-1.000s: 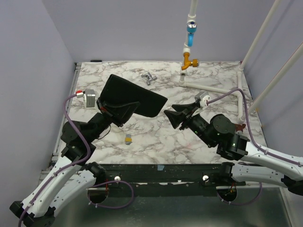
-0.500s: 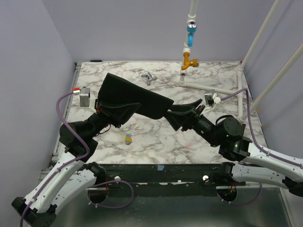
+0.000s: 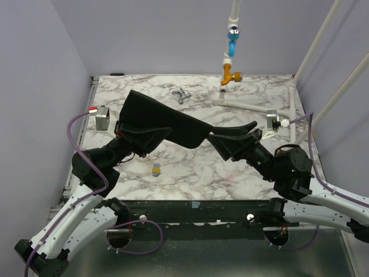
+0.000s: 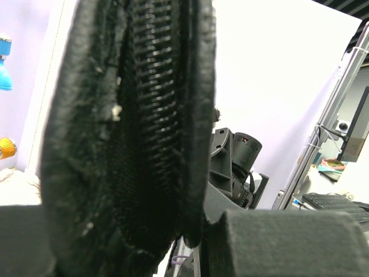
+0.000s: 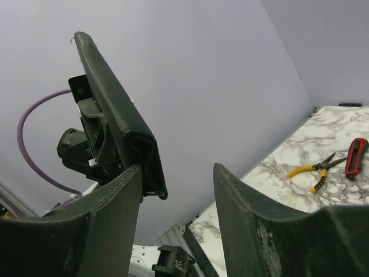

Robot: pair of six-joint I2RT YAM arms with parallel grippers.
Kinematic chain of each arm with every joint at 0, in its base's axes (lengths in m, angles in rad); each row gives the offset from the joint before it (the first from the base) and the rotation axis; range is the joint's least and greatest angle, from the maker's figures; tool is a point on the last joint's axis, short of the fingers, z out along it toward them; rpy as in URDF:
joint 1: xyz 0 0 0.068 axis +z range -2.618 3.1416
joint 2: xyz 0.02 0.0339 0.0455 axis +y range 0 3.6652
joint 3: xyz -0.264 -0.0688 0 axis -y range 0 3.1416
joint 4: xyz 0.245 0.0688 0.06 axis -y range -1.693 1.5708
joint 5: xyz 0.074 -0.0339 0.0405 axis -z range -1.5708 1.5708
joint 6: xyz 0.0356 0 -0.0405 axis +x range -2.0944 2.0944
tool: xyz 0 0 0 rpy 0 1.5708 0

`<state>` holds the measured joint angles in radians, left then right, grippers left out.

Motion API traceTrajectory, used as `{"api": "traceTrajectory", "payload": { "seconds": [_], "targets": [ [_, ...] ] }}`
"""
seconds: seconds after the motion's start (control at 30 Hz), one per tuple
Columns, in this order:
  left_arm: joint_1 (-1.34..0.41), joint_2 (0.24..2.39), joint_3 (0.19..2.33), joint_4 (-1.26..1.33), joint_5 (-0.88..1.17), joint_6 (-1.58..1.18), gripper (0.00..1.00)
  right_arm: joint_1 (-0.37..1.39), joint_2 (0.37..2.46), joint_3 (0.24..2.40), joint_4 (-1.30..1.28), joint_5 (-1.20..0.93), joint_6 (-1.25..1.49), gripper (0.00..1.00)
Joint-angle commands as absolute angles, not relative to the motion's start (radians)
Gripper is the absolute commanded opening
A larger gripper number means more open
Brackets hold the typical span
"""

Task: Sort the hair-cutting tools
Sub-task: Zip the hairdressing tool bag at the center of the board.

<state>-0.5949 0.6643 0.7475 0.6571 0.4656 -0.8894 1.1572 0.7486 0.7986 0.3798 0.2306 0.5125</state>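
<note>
My left gripper [image 3: 138,140] is shut on a black zippered pouch [image 3: 167,122] and holds it up above the table's middle; its zipper fills the left wrist view [image 4: 150,115]. My right gripper [image 3: 216,137] is open at the pouch's right end. In the right wrist view the pouch's corner [image 5: 147,167] sits beyond the open right gripper [image 5: 177,173], past one finger. A small silver metal tool [image 3: 181,95] lies at the back of the table; I cannot make out finger loops. The black comb is not in view.
Yellow-handled pliers [image 5: 314,171] and a red-handled tool [image 5: 357,156] lie on the marble table [image 3: 190,167], hidden under the pouch in the top view. A small yellow piece [image 3: 155,170] lies near the front. White pipes [image 3: 253,107] run along the back right.
My right gripper has moved up and a little right at the pouch's right end, staying open. The left gripper has kept its hold and raised the pouch, which now stretches further right.
</note>
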Motion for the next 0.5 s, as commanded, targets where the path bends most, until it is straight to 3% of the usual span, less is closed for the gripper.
{"api": "traceTrajectory", "payload": {
  "seconds": [0.0, 0.37, 0.47],
  "targets": [
    [-0.591, 0.671, 0.76, 0.744, 0.488, -0.92, 0.0, 1.159, 0.794, 0.83, 0.385, 0.151, 0.531, 0.56],
    [-0.59, 0.684, 0.766, 0.781, 0.496, -0.938, 0.0, 1.159, 0.89, 0.873, 0.337, 0.063, 0.563, 0.54],
    [-0.591, 0.673, 0.763, 0.771, 0.475, -0.916, 0.0, 1.159, 0.919, 0.897, 0.225, 0.032, 0.538, 0.52]
  ]
}}
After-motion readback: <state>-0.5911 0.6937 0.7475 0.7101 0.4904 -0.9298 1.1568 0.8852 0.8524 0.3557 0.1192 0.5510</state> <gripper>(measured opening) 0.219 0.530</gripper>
